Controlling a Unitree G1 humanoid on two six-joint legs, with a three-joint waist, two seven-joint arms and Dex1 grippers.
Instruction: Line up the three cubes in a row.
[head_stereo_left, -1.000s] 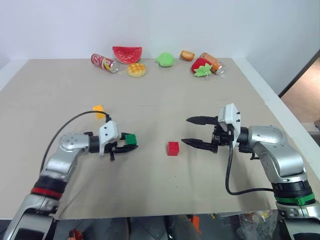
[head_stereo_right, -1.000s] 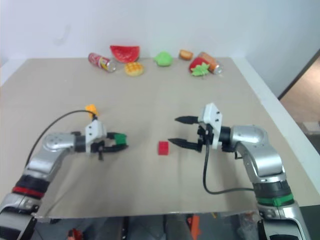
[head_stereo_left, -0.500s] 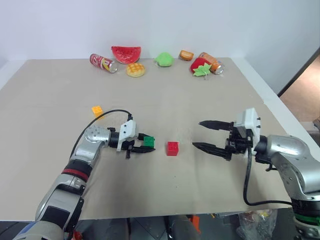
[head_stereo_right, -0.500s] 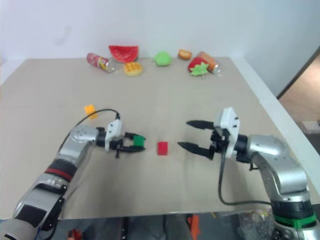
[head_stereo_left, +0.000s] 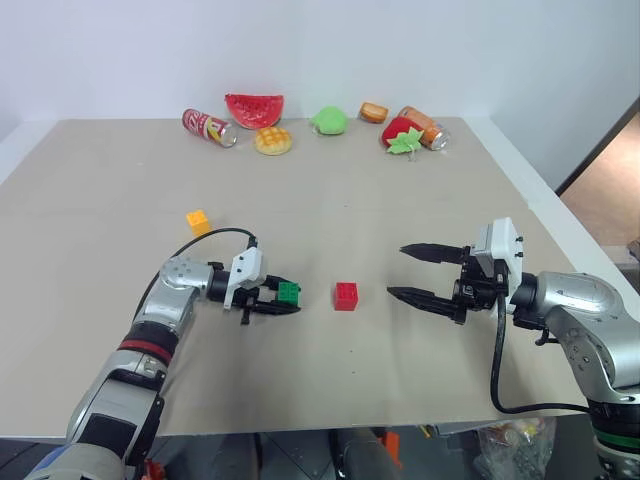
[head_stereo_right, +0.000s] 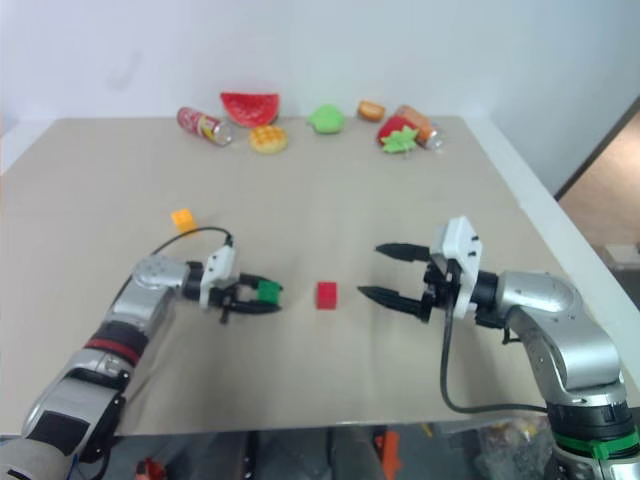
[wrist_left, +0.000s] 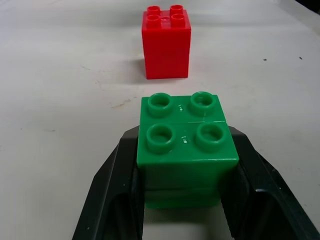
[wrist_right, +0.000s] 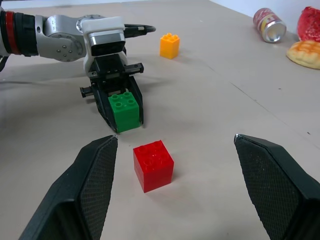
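While my left claw (head_stereo_left: 283, 300) is pinching the green cube (head_stereo_left: 289, 292) by its two side faces, my right claw (head_stereo_left: 415, 272) hangs spread wide with nothing between its fingers, touching nothing. Green cube: glossy plastic block, four round studs on top, a seam round its middle, upright in the grip, low over the table (head_stereo_left: 100, 180); I cannot tell whether it touches the surface. Left fingers (wrist_left: 112, 185) are smooth black plastic, curved, pressed flat on the block's sides. Right fingers (wrist_right: 92, 180) are black wedges with a fine cross-hatched grip texture on the inner faces. Red cube (head_stereo_left: 346, 296) stands upright on the table just beside the green one, apart from it, roughly midway between the table's left and right edges and closer to the near edge than the far one; same studded glossy plastic, it lies between my two claws. Yellow-orange cube (head_stereo_left: 198, 220) sits well apart, toward the left edge and farther from the near edge, studs up. Table is matte beige board, flat, with faint scuffs. Along the far edge: two soda cans (head_stereo_left: 209, 126) lying on their sides, a toy watermelon slice (head_stereo_left: 254, 107), a waffle-patterned pastry (head_stereo_left: 272, 140), a green round toy (head_stereo_left: 330, 120), a small bun (head_stereo_left: 375, 111), a strawberry (head_stereo_left: 402, 133).
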